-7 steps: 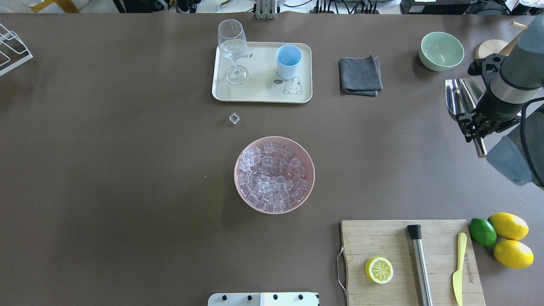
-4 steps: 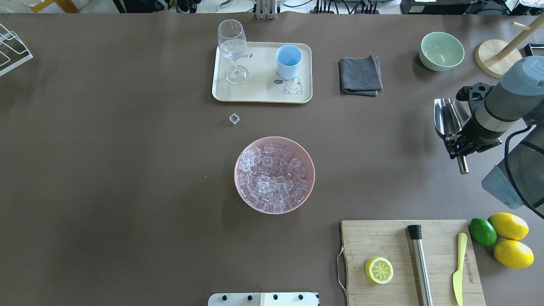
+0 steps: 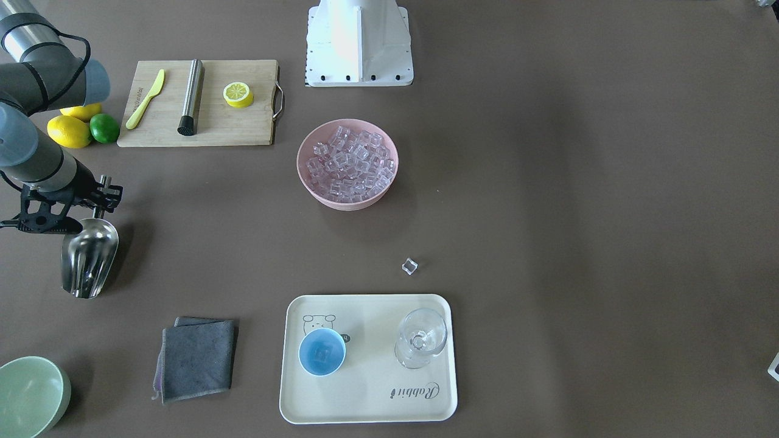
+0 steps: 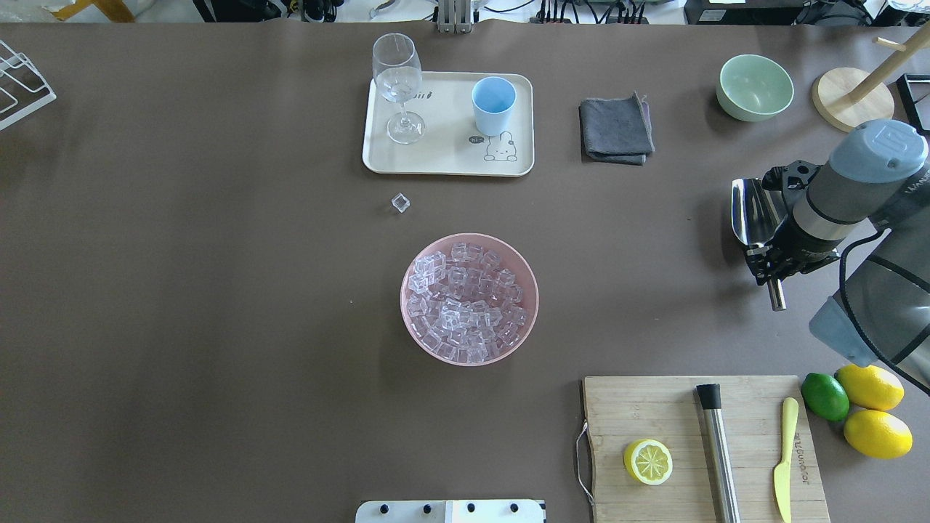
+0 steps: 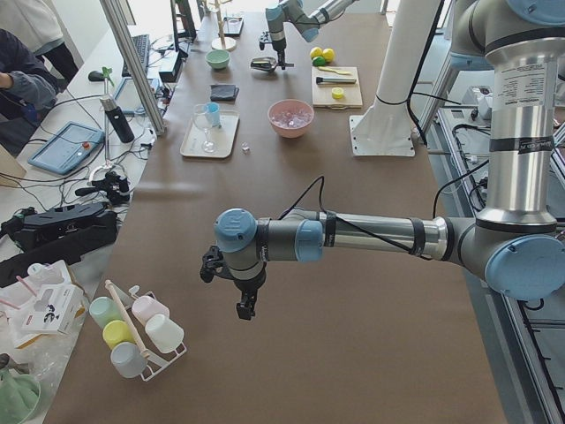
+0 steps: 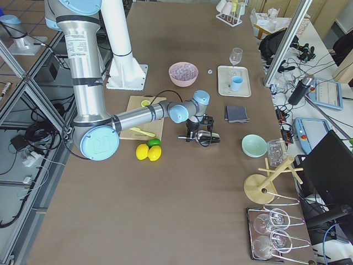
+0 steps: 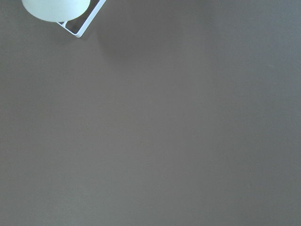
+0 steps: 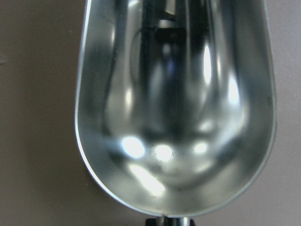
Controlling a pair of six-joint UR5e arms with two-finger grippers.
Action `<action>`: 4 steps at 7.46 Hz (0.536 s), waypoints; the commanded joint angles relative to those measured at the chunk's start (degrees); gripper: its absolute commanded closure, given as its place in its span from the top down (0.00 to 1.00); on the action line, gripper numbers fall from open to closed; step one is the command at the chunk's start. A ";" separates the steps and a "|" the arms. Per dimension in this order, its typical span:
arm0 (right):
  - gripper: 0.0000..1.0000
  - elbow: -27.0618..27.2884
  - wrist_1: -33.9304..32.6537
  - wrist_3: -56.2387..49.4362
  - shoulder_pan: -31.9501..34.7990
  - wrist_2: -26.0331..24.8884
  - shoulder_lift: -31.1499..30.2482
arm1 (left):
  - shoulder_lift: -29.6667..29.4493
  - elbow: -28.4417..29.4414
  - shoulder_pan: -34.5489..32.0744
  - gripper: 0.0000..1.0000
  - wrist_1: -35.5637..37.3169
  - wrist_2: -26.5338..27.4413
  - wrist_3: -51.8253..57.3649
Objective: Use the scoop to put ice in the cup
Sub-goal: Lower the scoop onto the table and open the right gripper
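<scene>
1. This is a robotics lab: a grey industrial left arm (image 5: 371,234) and right arm (image 6: 143,115) rise from a white pedestal (image 3: 359,55) at the near edge of a long brown-covered table (image 4: 182,290).
2. Aluminium frame posts (image 5: 131,62) line the table's far side.
3. Beyond them, a bench (image 5: 84,110) carries a keyboard (image 5: 141,53) and a teach pendant (image 5: 66,146).
4. A dark monitor (image 6: 331,168) stands at the far right.
</scene>
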 commanded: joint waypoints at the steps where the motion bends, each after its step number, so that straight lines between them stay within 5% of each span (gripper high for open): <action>1: 1.00 -0.06 2.59 -1.98 0.42 -0.20 -0.09 | 0.85 1.14 -0.52 0.98 -0.15 -0.11 0.15; 4: 1.00 3.70 2.09 -1.98 5.58 0.24 -0.08 | 0.68 1.07 -0.52 0.98 -0.33 -0.11 0.06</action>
